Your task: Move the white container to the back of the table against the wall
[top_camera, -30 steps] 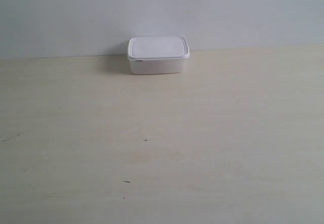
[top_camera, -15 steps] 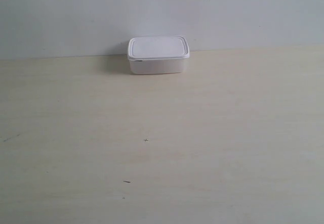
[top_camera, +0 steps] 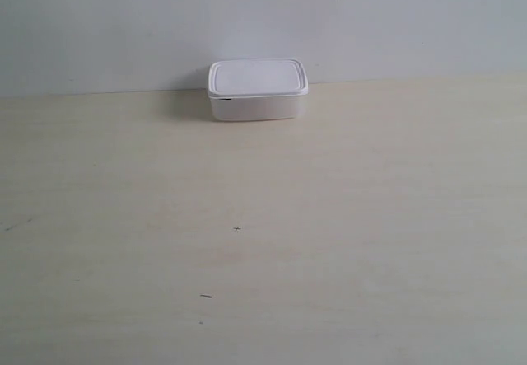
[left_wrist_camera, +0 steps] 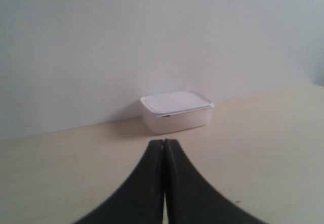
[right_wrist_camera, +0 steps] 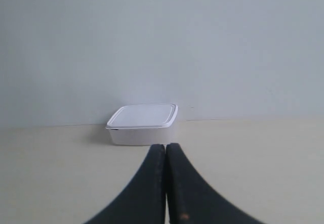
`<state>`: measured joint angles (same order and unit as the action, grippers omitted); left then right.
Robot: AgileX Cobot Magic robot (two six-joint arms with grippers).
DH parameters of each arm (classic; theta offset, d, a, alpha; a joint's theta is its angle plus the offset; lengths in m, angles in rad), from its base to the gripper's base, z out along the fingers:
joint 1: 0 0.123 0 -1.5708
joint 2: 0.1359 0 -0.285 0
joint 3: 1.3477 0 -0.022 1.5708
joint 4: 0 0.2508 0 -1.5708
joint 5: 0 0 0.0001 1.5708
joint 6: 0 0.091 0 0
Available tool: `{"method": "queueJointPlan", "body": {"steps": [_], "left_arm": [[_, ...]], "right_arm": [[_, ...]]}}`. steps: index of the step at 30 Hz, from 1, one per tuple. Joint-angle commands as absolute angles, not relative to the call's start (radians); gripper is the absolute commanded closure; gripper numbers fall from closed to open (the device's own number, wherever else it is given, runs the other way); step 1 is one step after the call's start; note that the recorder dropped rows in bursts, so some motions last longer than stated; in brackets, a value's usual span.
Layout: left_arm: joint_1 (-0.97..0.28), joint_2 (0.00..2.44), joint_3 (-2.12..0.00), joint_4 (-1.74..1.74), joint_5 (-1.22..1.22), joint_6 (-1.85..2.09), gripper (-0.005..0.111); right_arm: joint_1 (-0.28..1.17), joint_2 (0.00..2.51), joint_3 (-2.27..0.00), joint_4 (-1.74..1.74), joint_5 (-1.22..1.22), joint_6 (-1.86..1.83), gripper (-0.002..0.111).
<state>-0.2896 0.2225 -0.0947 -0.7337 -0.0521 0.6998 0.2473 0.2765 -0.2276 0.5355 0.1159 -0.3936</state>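
The white container point(top_camera: 257, 90), lid on, stands at the back of the table point(top_camera: 263, 241), right by the wall point(top_camera: 263, 19). Neither arm shows in the exterior view. In the left wrist view the container point(left_wrist_camera: 176, 111) lies well beyond my left gripper point(left_wrist_camera: 164, 142), whose black fingers are pressed together with nothing between them. In the right wrist view the container point(right_wrist_camera: 143, 123) sits ahead of my right gripper point(right_wrist_camera: 165, 146), which is shut and empty too. Both grippers are apart from the box.
A few tiny dark specks point(top_camera: 237, 229) mark the pale tabletop in front of the container. The wall runs along the whole back edge.
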Motion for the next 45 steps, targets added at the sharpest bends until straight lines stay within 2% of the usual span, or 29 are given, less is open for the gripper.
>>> {"method": "queueJointPlan", "body": {"steps": [1,10,15,24,28,31,35,45], "left_arm": [[-0.289,0.208,0.000,-0.734,-0.186,0.701,0.107],[-0.289,0.133,0.000,-0.791,-0.145,0.697,0.107],[-0.289,0.133,0.000,-0.791,-0.047,0.697,0.107],[-0.289,0.133,0.000,-0.795,-0.012,0.697,0.107],[-0.289,0.133,0.000,-0.762,0.213,0.697,0.107],[-0.289,0.133,0.000,-0.666,0.276,0.697,0.107],[-0.289,0.133,0.000,-0.553,0.261,0.599,0.107],[-0.289,0.133,0.000,-0.553,0.261,0.565,0.107]], "right_arm": [[0.245,0.183,-0.137,0.447,0.073,-0.393,0.108],[0.245,0.010,0.000,0.408,0.107,-0.393,0.108],[0.245,0.008,0.000,0.356,0.241,-0.393,0.108],[0.245,0.008,0.000,0.360,0.238,-0.393,0.108],[0.245,0.008,0.000,0.360,0.238,-0.393,0.108],[0.245,0.008,0.000,0.360,0.238,-0.393,0.108],[0.245,0.008,0.000,0.360,0.238,-0.393,0.108],[0.245,0.008,0.000,0.360,0.238,-0.393,0.108]]}}
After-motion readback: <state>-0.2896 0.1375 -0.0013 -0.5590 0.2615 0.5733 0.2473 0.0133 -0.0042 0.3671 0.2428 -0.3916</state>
